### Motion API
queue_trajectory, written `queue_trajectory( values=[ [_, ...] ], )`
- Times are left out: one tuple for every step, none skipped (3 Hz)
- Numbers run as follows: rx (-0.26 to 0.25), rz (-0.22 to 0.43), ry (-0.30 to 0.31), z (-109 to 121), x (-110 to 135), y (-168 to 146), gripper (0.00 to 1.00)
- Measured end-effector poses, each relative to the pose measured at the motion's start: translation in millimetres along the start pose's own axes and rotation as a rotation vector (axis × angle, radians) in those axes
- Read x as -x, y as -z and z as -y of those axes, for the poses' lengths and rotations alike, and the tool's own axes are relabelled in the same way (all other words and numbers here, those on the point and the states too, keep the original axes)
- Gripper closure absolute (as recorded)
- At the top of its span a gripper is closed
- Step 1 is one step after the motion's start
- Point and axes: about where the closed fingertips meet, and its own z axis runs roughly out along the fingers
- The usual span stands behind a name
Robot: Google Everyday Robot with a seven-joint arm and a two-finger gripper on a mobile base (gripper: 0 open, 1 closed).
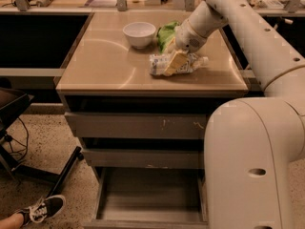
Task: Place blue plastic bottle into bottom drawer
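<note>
1. Gripper (172,62) is low over the tabletop (105,66), right on the blue plastic bottle (189,63); we cannot tell whether it grips the bottle or only touches it.
2. Bottle lies on its side near the table's front, right of centre, white cap pointing right.
3. Green snack bag (166,34) sits just behind the gripper, and we see a white bowl (139,34) to the left of it.
4. Arm (257,37) comes in from the upper right.
5. Under the tabletop, two shallow drawers (136,124) are slightly open.
6. Bottom drawer (147,194) is pulled well out, and we see its grey floor.
7. A shoe (45,209) is on the floor at lower left.
</note>
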Motion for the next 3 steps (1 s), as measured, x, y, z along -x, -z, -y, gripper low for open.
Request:
queue_trajectory(
  values=[
    [-0.045, 0.003, -0.032, -10, -2, 22, 0.89],
    [-0.209, 0.012, -0.113, -36, -8, 88, 1.0],
    [-0.395, 0.076, -0.164, -81, 14, 158, 1.0]
  ],
)
